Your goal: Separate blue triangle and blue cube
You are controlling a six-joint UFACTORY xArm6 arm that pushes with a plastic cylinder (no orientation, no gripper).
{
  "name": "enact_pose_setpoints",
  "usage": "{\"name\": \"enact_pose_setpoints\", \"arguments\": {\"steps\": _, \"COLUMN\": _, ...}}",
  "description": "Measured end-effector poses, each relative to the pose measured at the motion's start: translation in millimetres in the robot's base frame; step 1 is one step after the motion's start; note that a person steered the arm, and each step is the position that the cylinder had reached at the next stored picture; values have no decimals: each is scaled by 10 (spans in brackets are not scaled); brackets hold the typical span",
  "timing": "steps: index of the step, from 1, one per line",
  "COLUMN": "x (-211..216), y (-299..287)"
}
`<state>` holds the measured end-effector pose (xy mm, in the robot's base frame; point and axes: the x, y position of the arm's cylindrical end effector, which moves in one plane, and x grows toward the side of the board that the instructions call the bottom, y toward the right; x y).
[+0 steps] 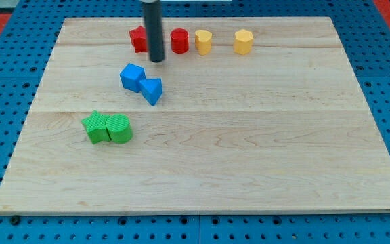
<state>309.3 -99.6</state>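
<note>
The blue cube (132,76) sits left of the board's middle, toward the view's top. The blue triangle (152,90) touches it at its lower right. My tip (157,60) is just above and to the right of the blue cube, a short gap away from both blue blocks. The rod rises straight up out of the view's top.
A red block (137,39) sits partly behind the rod, with a red cylinder (179,41) to its right. Two yellow blocks (203,41) (243,41) follow along the top edge. A green star-like block (97,127) touches a green cylinder (119,128) at lower left.
</note>
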Motion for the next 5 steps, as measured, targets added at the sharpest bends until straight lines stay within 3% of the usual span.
{"name": "enact_pose_setpoints", "arguments": {"steps": 1, "x": -114, "y": -581}}
{"name": "enact_pose_setpoints", "arguments": {"steps": 2, "x": -42, "y": -751}}
{"name": "enact_pose_setpoints", "arguments": {"steps": 3, "x": 155, "y": 261}}
{"name": "enact_pose_setpoints", "arguments": {"steps": 4, "x": 700, "y": 961}}
{"name": "enact_pose_setpoints", "arguments": {"steps": 5, "x": 1111, "y": 903}}
